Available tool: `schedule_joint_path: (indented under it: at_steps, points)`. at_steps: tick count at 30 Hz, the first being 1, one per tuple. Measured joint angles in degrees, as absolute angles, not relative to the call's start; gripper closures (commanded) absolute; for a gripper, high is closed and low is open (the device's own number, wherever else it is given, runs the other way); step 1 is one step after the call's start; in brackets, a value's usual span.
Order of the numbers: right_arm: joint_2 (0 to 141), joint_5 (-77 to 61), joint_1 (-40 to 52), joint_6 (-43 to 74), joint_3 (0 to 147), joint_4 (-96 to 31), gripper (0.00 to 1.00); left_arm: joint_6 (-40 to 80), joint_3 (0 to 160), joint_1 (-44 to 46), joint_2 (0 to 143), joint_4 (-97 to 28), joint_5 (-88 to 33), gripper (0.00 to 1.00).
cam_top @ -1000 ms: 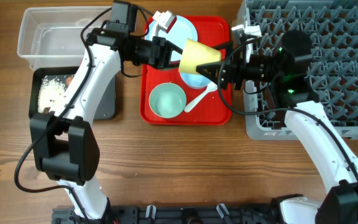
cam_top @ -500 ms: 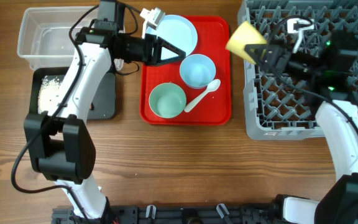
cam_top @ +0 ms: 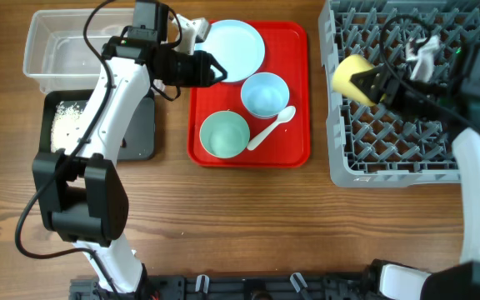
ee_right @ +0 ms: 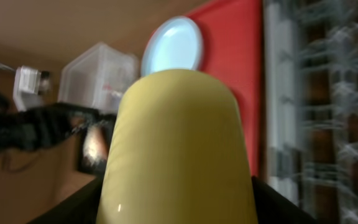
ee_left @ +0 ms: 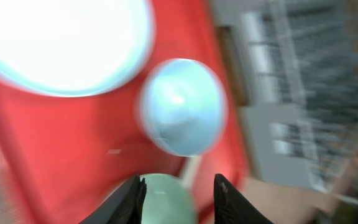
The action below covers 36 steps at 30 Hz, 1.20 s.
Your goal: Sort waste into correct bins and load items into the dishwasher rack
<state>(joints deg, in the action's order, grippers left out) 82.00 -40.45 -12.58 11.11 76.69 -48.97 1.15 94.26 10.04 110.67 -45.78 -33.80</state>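
My right gripper [cam_top: 373, 83] is shut on the yellow cup [cam_top: 352, 77] and holds it over the left part of the grey dishwasher rack [cam_top: 407, 158]; the cup [ee_right: 179, 149] fills the right wrist view. My left gripper [cam_top: 215, 69] is open and empty above the red tray's [cam_top: 294, 150] back left, next to the pale blue plate [cam_top: 233, 50]. A pale blue bowl [cam_top: 264, 94], a greenish bowl [cam_top: 224, 135] and the white spoon [cam_top: 271, 127] lie on the tray. In the left wrist view the open fingers [ee_left: 132, 196] frame the greenish bowl [ee_left: 166, 199].
The clear tub [cam_top: 61, 50] stands at the back left. The black tray [cam_top: 136, 137] in front of it holds white crumbs [cam_top: 69, 121]. Both arms reach in from the front edge.
My right gripper has carried the yellow cup from above the red tray rightward to over the rack. My left gripper has drawn back left toward the tray's edge.
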Motion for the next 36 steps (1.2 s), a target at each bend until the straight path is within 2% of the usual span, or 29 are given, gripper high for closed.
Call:
schedule_joint_path:
  at_steps: [3, 5, 8, 14, 16, 19, 29, 36]
  points:
    - [81.01, -32.16, -12.47, 9.04, 83.11, -57.04, 0.46, 1.15, 94.26, 10.04, 110.67, -45.69, -25.58, 0.57]
    - [80.31, -26.76, -12.47, 8.34, 85.6, -61.47, 0.46, 1.1, 94.26, 10.04, 110.67, -45.63, -20.05, 0.43]
    - [79.99, -19.92, -12.47, 7.53, 86.63, -67.2, 0.46, 2.17, 94.26, 10.07, 110.67, -45.67, -9.23, 0.29]
    - [82.46, -11.42, -12.47, 7.09, 86.61, -75.55, 0.46, 7.14, 94.26, 9.61, 110.67, -46.04, 11.75, 0.14]
    - [84.31, -10.15, -12.47, 6.74, 86.61, -76.79, 0.45, 9.21, 94.26, 8.88, 110.67, -46.04, 15.55, 0.06]
    - [88.09, -9.21, -12.47, 6.22, 86.61, -77.58, 0.45, 13.19, 94.26, 6.94, 110.67, -46.5, 18.15, 0.01]
    - [96.47, -8.91, -9.3, 5.26, 86.59, -78.46, 0.44, 18.9, 94.26, -6.44, 110.67, -54.11, 9.91, 0.0]
    - [97.21, -8.91, -6.9, 5.04, 82.83, -77.97, 0.42, 19.31, 94.26, -8.16, 110.67, -55.29, 7.62, 0.0]
